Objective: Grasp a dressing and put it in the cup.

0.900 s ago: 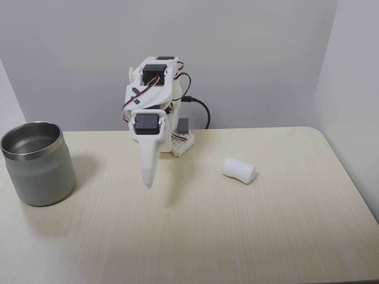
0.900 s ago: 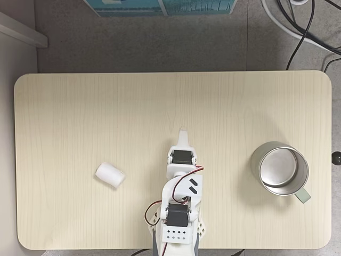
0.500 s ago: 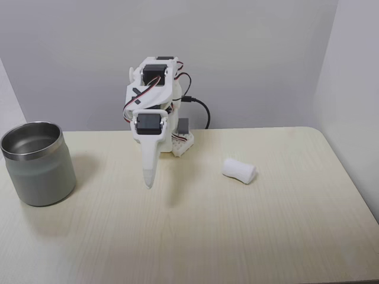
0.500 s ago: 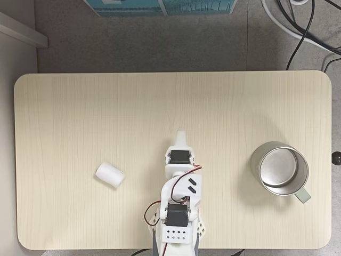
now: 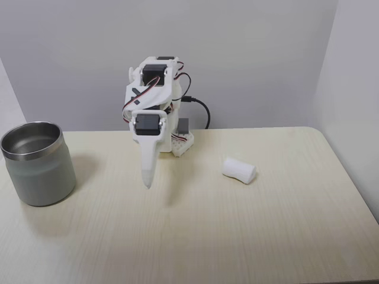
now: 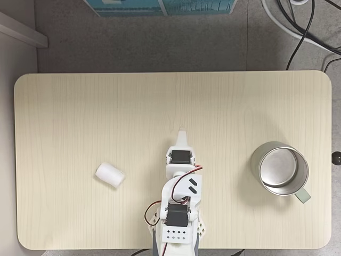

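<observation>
Dressing [image 5: 239, 170], a small white soft-looking roll, lies on its side on the bench [image 5: 249, 231], well apart from the empty end effector [image 5: 147, 183], whose fingers look pressed together

The arm [image 5: 151, 89] is folded over its base [image 6: 176, 233], wrist bent down. The gripper [image 5: 147, 184] points at the table [image 5: 237, 225], fingers pressed together into one point, holding nothing.
</observation>
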Controlling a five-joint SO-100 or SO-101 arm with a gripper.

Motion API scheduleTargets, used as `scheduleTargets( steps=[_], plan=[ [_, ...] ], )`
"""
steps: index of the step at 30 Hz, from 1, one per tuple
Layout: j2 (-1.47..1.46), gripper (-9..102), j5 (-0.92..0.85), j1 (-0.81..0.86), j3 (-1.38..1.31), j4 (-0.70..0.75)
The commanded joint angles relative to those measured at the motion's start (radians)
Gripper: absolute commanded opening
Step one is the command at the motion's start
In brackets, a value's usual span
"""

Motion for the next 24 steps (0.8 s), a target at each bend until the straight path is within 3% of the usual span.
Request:
scheduleTargets(
  steps=[1,7,15,24],
  plan=[
    [-0.009,0,-0.035,0.009,0.107,0.034],
    [0.066,0,-0.161,-0.035,0.371,0.176],
    [0.558,0,-0.339,-0.147,0.923,0.351],
    [0.796,7,-0.77,-0.368,1.203,0.588]
  ],
)
